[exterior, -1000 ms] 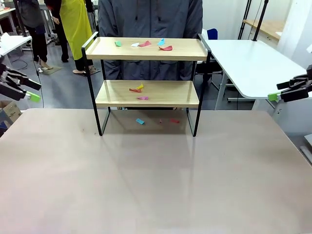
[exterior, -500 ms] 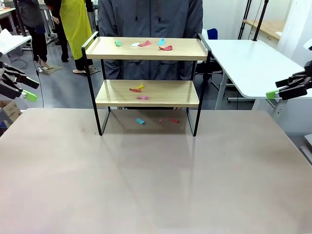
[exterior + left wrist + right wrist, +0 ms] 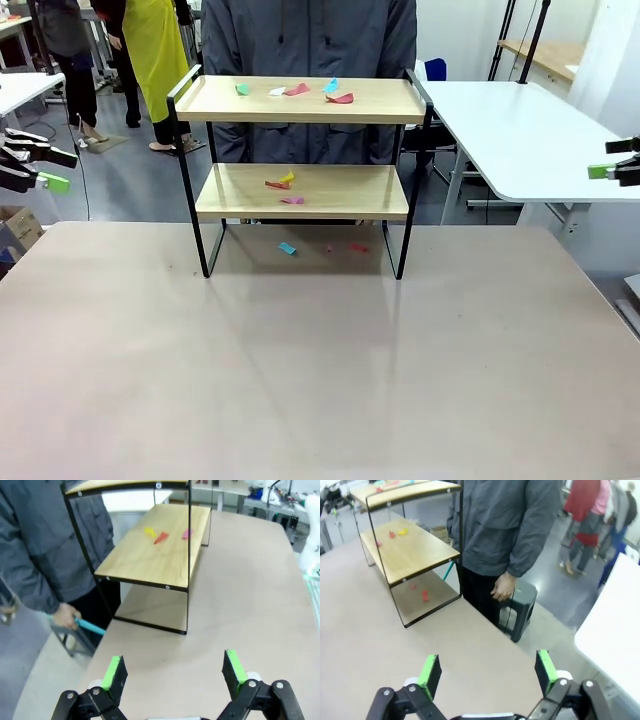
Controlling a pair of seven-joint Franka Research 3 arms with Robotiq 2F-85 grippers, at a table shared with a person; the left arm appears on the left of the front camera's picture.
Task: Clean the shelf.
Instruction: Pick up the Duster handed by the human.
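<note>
- Left gripper (image 3: 173, 670) is wide open, nothing between its green pads. From the front we see it hanging off the left edge of the table (image 3: 320, 380), well apart from the shelf (image 3: 380, 100).
- Right gripper (image 3: 486, 669) is the same deal: jaws spread and holding nothing. It sits out past the table's right edge, over by the white side table (image 3: 510, 130).
- We've got the shelf standing upright at the far middle of the table, with both arms well clear of it.
- Its top board has five paper bits around the middle: green scrap (image 3: 242, 89), white scrap (image 3: 278, 92), pink scrap (image 3: 298, 90), blue scrap (image 3: 331, 86) and red scrap (image 3: 341, 98). The white and pink ones look to be touching.
- On the lower board (image 3: 350, 195), the orange scrap (image 3: 276, 185) and yellow scrap (image 3: 288, 178) sit right together, and the magenta scrap (image 3: 292, 201) is just in front of them.
- Down on the table between the shelf's legs we spot a light-blue scrap (image 3: 287, 248) and a dark red scrap (image 3: 357, 247). There's a tiny speck between them that we can't make out.
- Right behind the shelf stands a person (image 3: 310, 40) in a grey jacket. In the right wrist view their hand (image 3: 504, 587) hangs just beside a grey stool (image 3: 522, 605).
</note>
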